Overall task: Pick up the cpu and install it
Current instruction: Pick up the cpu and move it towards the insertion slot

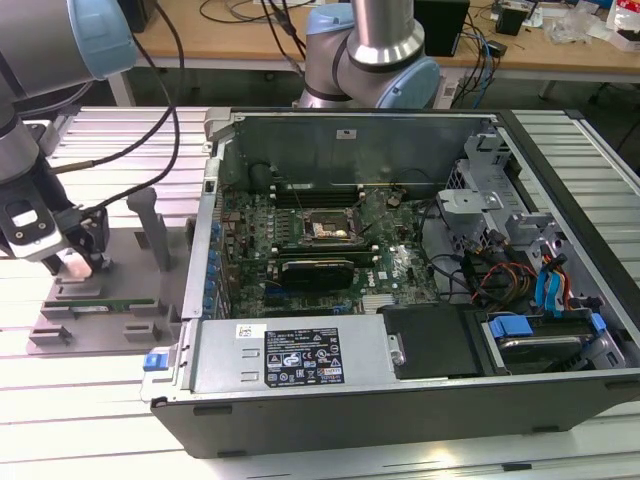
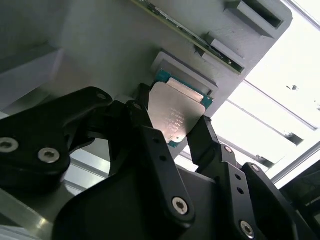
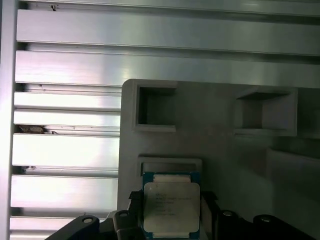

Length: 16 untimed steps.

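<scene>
My claw (image 2: pixel 172 121) holds the cpu (image 2: pixel 176 107), one finger on each side. The cpu is right over its nest in the grey holder (image 1: pixel 120 325), near the tabletop (image 1: pixel 80 425) edge on the exterior view's left. I think the picking up has started. The socket (image 1: pixel 328 231) in the open computer is well apart, so the putting in is not yet done.

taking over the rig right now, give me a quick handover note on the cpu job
Gripper: shut on the cpu, with fingers on two opposite edges, as seen in both wrist views.
Cpu: over the grey holder tray, to the exterior view's left of the open computer case. I cannot tell whether it is lifted clear.
Done: cpu grasped.
Left: the install. The cpu is not yet at the motherboard socket inside the case.
</scene>
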Each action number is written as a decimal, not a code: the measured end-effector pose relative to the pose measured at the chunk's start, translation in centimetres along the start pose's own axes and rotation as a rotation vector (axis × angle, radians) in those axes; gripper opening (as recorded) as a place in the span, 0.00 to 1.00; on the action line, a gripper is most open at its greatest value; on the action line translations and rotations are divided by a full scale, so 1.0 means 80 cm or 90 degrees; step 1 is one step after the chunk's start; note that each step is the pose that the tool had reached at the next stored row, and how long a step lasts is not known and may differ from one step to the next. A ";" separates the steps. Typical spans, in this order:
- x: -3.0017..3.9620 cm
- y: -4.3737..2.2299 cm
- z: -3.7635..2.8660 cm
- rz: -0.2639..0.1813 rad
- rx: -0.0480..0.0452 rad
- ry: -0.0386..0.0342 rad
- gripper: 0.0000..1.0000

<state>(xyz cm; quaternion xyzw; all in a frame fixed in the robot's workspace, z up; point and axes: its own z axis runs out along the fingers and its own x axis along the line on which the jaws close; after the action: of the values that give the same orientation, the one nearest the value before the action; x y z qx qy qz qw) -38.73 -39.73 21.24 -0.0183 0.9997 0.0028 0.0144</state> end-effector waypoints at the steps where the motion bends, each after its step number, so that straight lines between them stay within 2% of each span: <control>1: -0.0001 0.0000 -0.0027 0.000 0.0001 0.0001 0.55; 4: -0.0002 0.0001 -0.0092 0.000 0.0001 0.0001 0.55; 9: -0.0004 0.0001 -0.0156 0.000 0.0002 0.0000 0.55; 16: -0.0009 0.0003 -0.0316 0.000 0.0012 0.0001 0.55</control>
<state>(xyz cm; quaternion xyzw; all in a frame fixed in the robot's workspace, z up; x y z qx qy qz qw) -38.73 -39.71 23.77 -0.0183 0.9997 0.0019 0.0143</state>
